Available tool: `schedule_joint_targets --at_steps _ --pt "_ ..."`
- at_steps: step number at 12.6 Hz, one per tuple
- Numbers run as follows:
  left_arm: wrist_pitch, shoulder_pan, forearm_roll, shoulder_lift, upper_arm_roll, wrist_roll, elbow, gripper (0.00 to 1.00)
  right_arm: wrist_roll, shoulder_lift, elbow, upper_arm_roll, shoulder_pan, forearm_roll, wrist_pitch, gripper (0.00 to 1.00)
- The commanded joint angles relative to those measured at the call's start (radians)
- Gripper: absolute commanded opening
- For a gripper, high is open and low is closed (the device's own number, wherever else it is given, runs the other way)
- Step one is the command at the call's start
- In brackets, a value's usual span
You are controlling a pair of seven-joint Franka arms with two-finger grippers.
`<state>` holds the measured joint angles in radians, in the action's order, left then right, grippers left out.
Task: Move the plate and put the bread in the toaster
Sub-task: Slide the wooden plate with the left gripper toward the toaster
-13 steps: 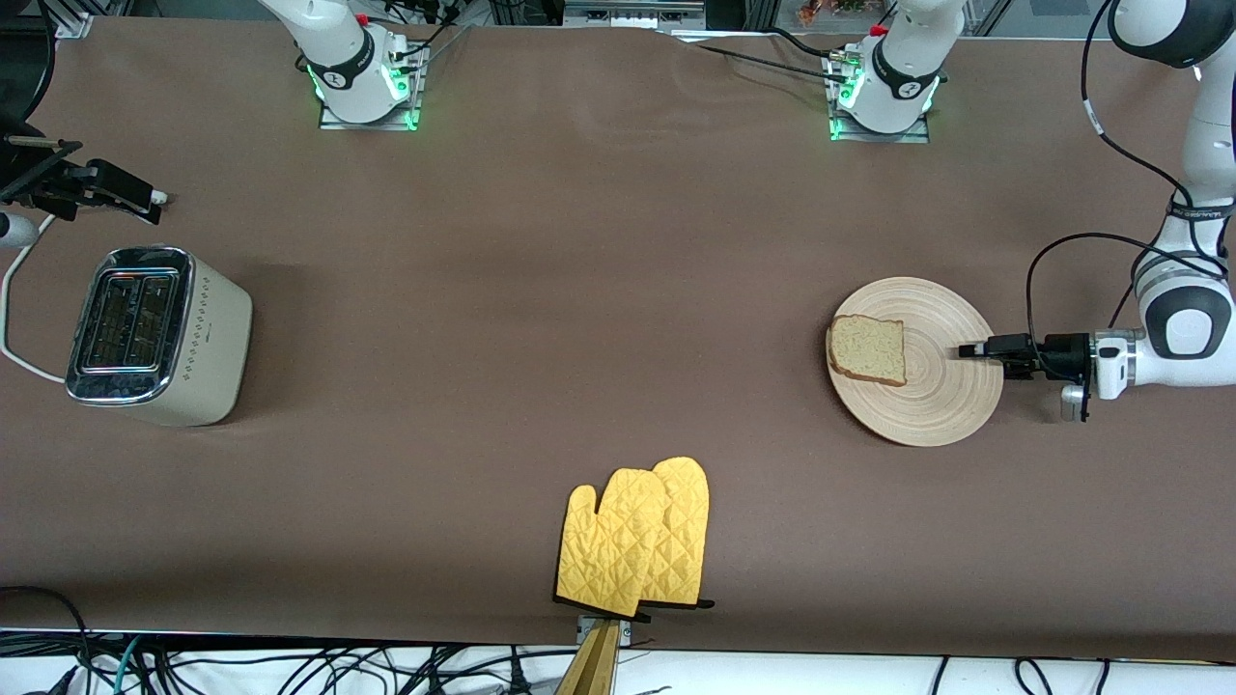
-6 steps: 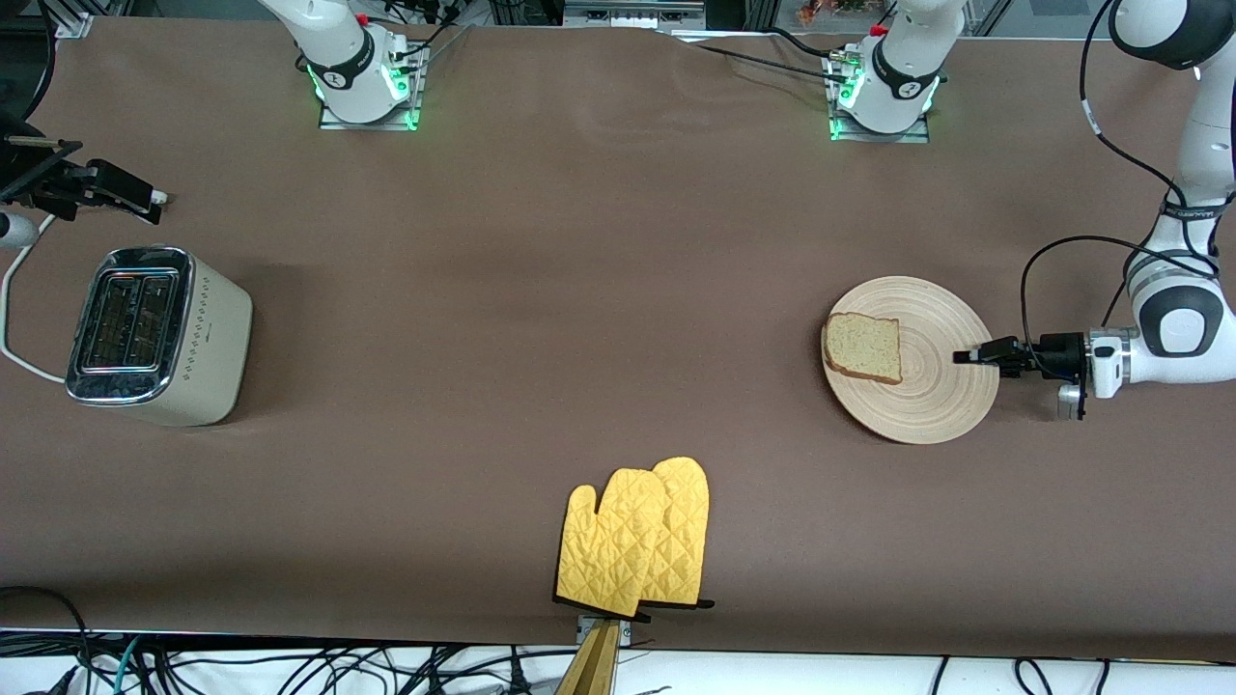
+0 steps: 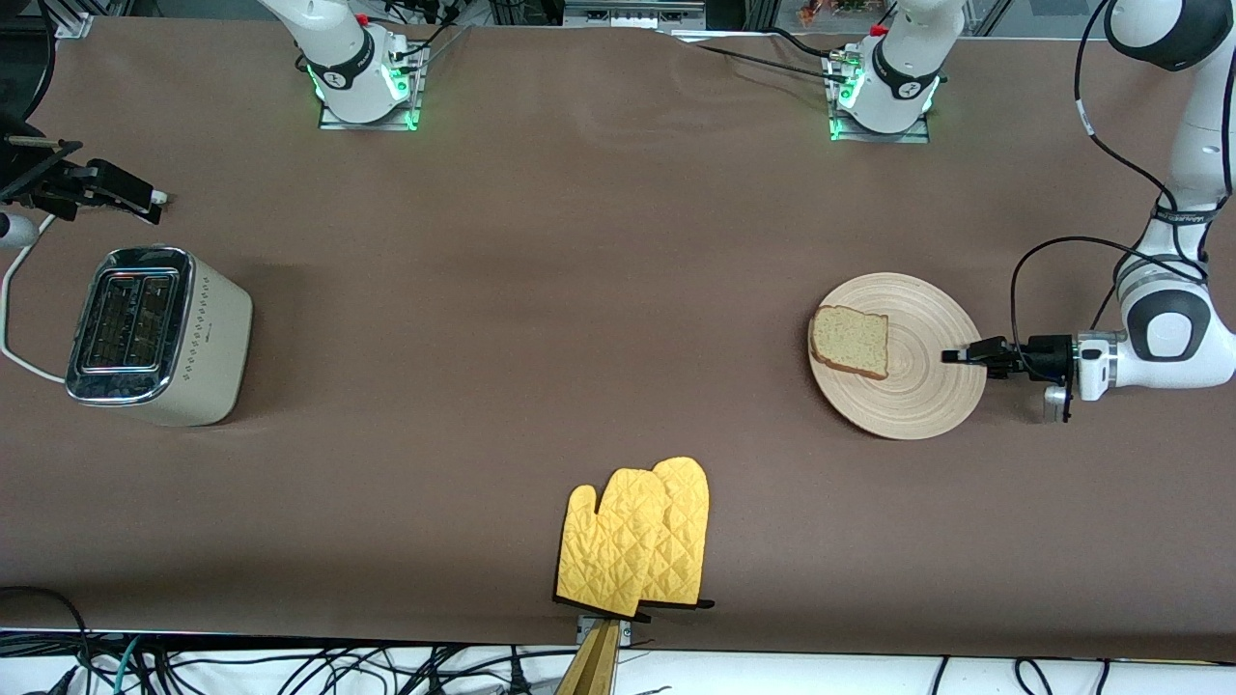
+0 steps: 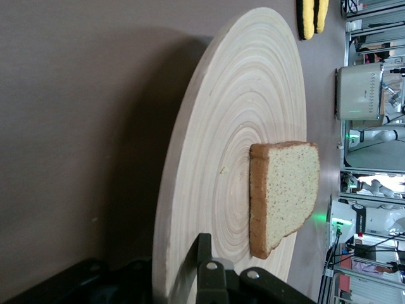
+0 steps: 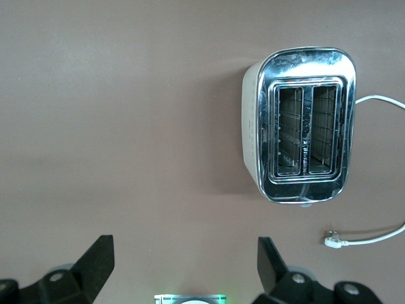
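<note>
1. Brown table (image 3: 579, 319): yellow mitts (image 3: 637, 545) nearest the camera.
2. Plate (image 3: 917, 386), left arm's end, rim clamped by left gripper (image 3: 956, 355); bread (image 3: 850, 341) on it may slide off if jerked.
3. Toaster (image 3: 159, 333), right arm's end.
4. Right gripper (image 3: 145, 201) waits above the toaster's end, fingers spread.

Robotics lab — bolted arm bases (image 3: 365, 92) w/ green LEDs, brown-covered table (image 3: 579, 290), loose cables (image 3: 290, 666) along edge
</note>
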<state>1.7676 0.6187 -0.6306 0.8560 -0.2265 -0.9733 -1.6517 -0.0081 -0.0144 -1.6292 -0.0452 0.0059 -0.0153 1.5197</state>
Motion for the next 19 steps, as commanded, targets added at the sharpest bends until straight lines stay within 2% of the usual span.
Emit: schedule_joint_targets --at_steps 1,12,15,19 --pt "-0.008 -0.025 -0.043 -0.023 -0.004 -0.024 -0.023 0.0 -0.007 -0.012 0.0 0.001 0.0 -0.002 -0.009 1.0" --pt "-0.051 -0.048 -0.145 -0.025 -0.111 0.053 -0.02 0.0 -0.007 -0.012 -0.001 0.002 0.0 -0.002 -0.009 1.0" --pt "-0.045 -0.172 -0.245 -0.025 -0.103 0.145 -0.013 0.0 -0.007 -0.012 -0.001 0.001 0.0 -0.002 -0.01 1.0" --pt "-0.019 -0.397 -0.404 -0.026 -0.041 0.195 -0.002 0.0 -0.007 -0.012 -0.001 -0.005 0.0 0.005 -0.01 1.0"
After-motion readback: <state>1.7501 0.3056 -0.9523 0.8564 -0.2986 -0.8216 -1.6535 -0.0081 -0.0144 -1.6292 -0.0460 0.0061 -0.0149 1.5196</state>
